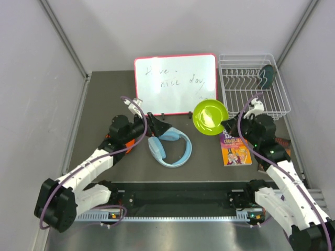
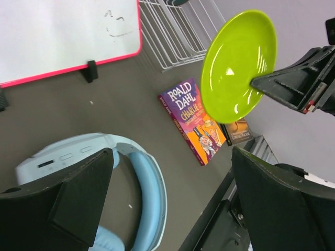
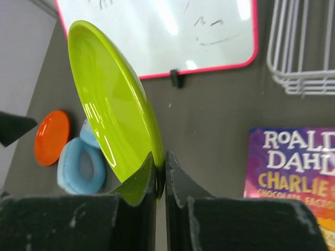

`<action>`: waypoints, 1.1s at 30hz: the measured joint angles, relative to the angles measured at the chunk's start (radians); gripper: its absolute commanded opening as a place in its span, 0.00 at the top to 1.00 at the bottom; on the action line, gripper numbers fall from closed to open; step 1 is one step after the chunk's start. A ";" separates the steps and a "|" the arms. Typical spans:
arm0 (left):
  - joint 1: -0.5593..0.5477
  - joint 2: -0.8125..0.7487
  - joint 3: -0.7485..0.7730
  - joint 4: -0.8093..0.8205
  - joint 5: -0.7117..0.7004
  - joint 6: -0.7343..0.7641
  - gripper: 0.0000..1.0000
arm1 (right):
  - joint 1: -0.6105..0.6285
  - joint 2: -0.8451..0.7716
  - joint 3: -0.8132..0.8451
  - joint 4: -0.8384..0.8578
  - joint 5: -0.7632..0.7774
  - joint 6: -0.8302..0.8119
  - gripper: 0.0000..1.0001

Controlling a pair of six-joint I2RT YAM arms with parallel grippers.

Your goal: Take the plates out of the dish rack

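Right wrist view: right gripper is clamped on the rim of the yellow-green plate, jaws nearly together, plate held on edge in the air. Top view puts the plate between the whiteboard and the dish rack, above the table and clear of the rack, just behind the Roald Dahl book.

Left gripper is spread wide with nothing in it. It hangs over the blue headphones and faces the plate.

Step in hand, my read: mid-transfer of plate two. Orange plate lies flat on the table by the headphones, so it's done. Dark green plate stands in the rack's prongs. Can't find the dark red one.

Next move looks like a handover or a put-down on the left side:
- for a handover, left jaws need to line up with the free rim opposite the right fingers and close before right lets go
- for a put-down, tilt it flat and keep it off the headphones and book
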 measured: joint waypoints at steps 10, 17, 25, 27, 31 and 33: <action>-0.170 0.100 0.031 0.042 -0.129 0.006 0.01 | 0.054 -0.082 -0.153 0.106 -0.121 0.156 1.00; -0.235 0.174 0.063 0.084 -0.182 0.012 0.09 | 0.145 -0.050 -0.222 0.212 -0.128 0.233 1.00; -0.254 0.204 0.077 0.101 -0.234 0.030 1.00 | 0.235 0.002 -0.229 0.297 -0.117 0.276 0.96; -0.256 0.193 0.077 0.101 -0.239 0.044 1.00 | 0.233 0.010 -0.229 0.294 -0.101 0.281 0.76; -0.259 0.158 0.077 0.063 -0.283 0.080 1.00 | 0.236 0.014 -0.228 0.323 -0.109 0.285 0.45; -0.259 0.129 0.077 0.012 -0.342 0.100 1.00 | 0.236 0.012 -0.226 0.323 -0.108 0.278 0.34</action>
